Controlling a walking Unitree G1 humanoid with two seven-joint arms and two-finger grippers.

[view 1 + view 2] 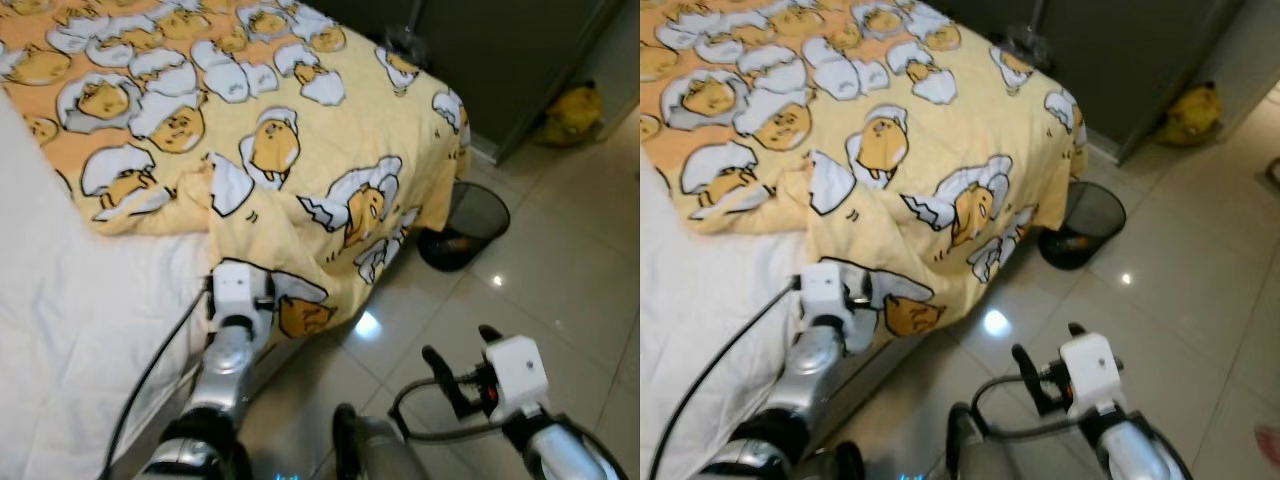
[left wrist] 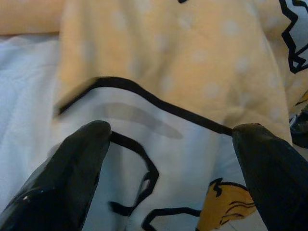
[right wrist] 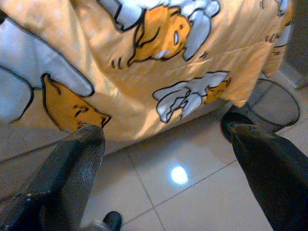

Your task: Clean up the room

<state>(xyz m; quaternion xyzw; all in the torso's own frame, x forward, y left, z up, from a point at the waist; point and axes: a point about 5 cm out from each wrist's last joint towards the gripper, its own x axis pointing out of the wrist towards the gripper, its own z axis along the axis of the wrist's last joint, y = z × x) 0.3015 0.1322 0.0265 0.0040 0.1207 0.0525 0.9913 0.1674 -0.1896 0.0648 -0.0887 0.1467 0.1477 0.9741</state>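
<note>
Where tiles (image 1: 560, 270) gleam, patterned bedspread (image 1: 300, 120), bin (image 1: 465, 225)

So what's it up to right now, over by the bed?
Left gripper open, fingers at the yellow blanket edge hanging off the bed. Right gripper open, over the floor tiles. Blanket rumpled, not gripped. Black wire bin beside the bed corner.

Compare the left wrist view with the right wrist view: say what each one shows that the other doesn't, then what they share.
Left wrist view: the left gripper open right at the yellow blanket, with white sheet beside it. Right wrist view: the right gripper open over the tiled floor, with the black mesh bin beyond. Both share the blanket's cartoon print.
</note>
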